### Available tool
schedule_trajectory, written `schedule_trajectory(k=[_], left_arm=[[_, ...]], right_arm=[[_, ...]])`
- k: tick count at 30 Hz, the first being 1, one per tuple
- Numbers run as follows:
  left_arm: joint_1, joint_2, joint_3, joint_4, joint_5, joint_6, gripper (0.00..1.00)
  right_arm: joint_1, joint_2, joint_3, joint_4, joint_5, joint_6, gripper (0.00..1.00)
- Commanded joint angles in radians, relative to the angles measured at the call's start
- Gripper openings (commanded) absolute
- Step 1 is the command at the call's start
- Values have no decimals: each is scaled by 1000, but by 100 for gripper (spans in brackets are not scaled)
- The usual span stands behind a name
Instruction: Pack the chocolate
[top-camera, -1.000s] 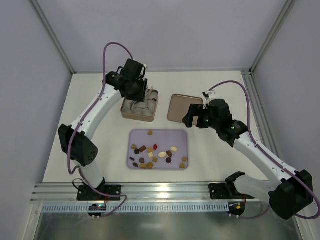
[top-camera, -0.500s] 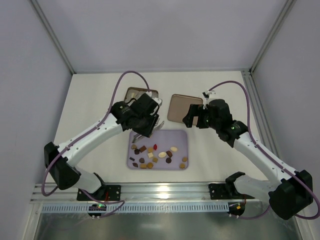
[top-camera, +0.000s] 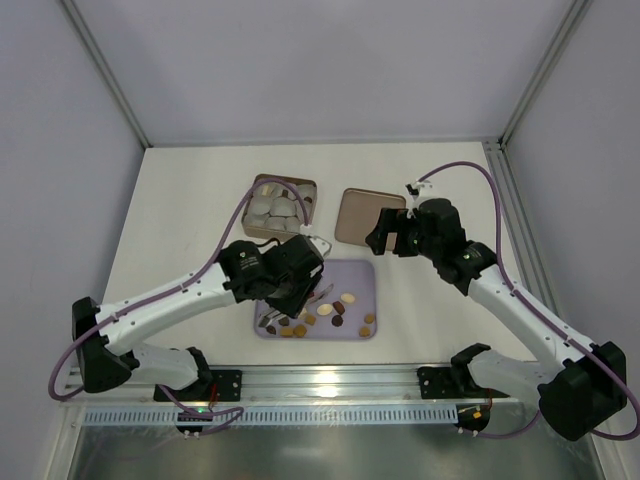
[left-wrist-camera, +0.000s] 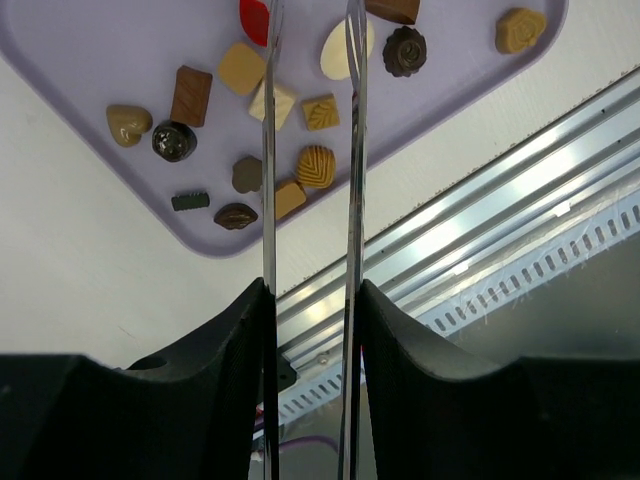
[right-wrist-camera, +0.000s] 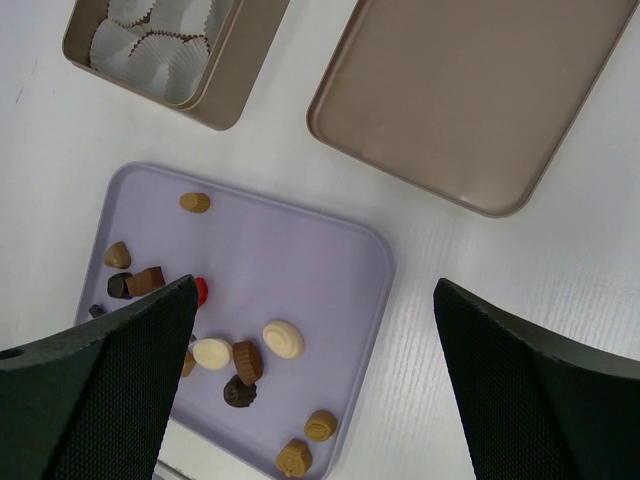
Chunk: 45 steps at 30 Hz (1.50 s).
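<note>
Several small chocolates (top-camera: 318, 312), dark, caramel, cream and one red, lie loose on a lavender tray (top-camera: 352, 275). My left gripper (top-camera: 318, 290) hovers low over the tray's left half. In the left wrist view its two thin blades (left-wrist-camera: 268, 120) stand slightly apart and hold nothing, with a cream square piece (left-wrist-camera: 274, 102) and a caramel square (left-wrist-camera: 320, 111) below them and the red piece (left-wrist-camera: 254, 15) at the top edge. My right gripper (top-camera: 392, 238) is wide open and empty, behind the tray's (right-wrist-camera: 300, 250) far right corner. A brown lid lies below it.
A brown square tin (top-camera: 280, 207) with pale paper cups stands behind the tray, and its lid (top-camera: 362, 215) lies flat to the right. Both show in the right wrist view, the tin (right-wrist-camera: 225, 75) and the lid (right-wrist-camera: 470, 100). A metal rail (top-camera: 320, 380) runs along the near edge.
My left arm has swung from over the tin toward the near side and now hangs over the tray. The tin is uncovered. The right arm has not moved.
</note>
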<state>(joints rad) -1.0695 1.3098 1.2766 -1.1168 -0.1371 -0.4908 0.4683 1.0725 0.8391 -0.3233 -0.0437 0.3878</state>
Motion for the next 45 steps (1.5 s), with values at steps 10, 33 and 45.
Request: schedule_trajectory(k=[10,33,45], left_arm=[[-125,-10,-45,5,-24,-69,40],[-138,46,-89,75,-42,-48,41],[-138,63,-115,91,-50,-46,40]], right_arm=[[1,-32,-9,10,19,0,100],[1,-26,-20,18,18,3,100],[1,-25,-20,20,16,3,100]])
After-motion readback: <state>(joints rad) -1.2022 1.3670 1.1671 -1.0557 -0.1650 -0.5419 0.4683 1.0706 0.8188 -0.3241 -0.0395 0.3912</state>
